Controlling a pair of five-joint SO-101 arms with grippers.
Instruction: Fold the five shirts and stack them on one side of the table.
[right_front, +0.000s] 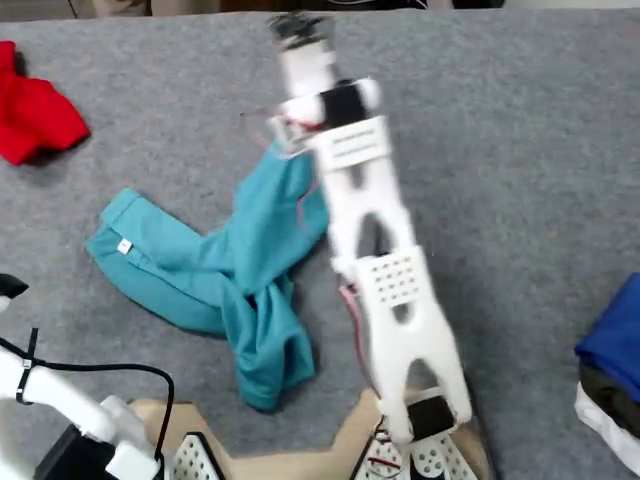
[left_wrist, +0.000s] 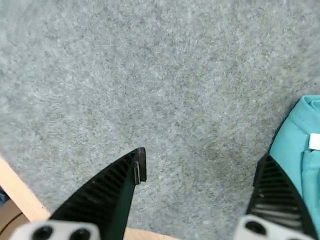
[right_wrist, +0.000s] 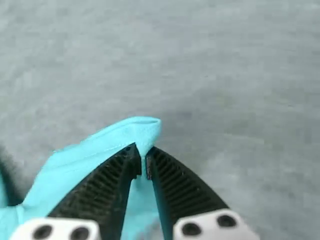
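- Nearest, along the bottom edge of the high view, a tan board (right_front: 290, 465) sits under both arm bases.
- At the lower left stands the left arm (right_front: 95, 420), white, with a black cable (right_front: 100, 368) looped over it.
- Its left gripper (left_wrist: 202, 165) is released, jaws spread wide over bare grey felt (left_wrist: 150, 75). The teal shirt (left_wrist: 300, 145) lies just beside one finger.
- In the upper left corner a red shirt (right_front: 35, 115) lies crumpled, well apart from the teal one.
- Left of centre, the teal shirt (right_front: 220, 280) is rumpled into a bent shape, with a small white tag (right_front: 124, 246) near its left end.
- From the bottom centre, the right arm (right_front: 385, 270) stretches up to the upper middle of the frame and crosses the shirt's right side.
- The right gripper (right_wrist: 145, 159) is clenched on a fold of the teal shirt (right_wrist: 100, 155). The pinched edge pokes out just past the fingertips.
- At the right edge sits a pile cut off by the frame: a blue shirt (right_front: 612, 345) on top, a dark garment (right_front: 600, 385) under it and a white garment (right_front: 605, 425) lowest.
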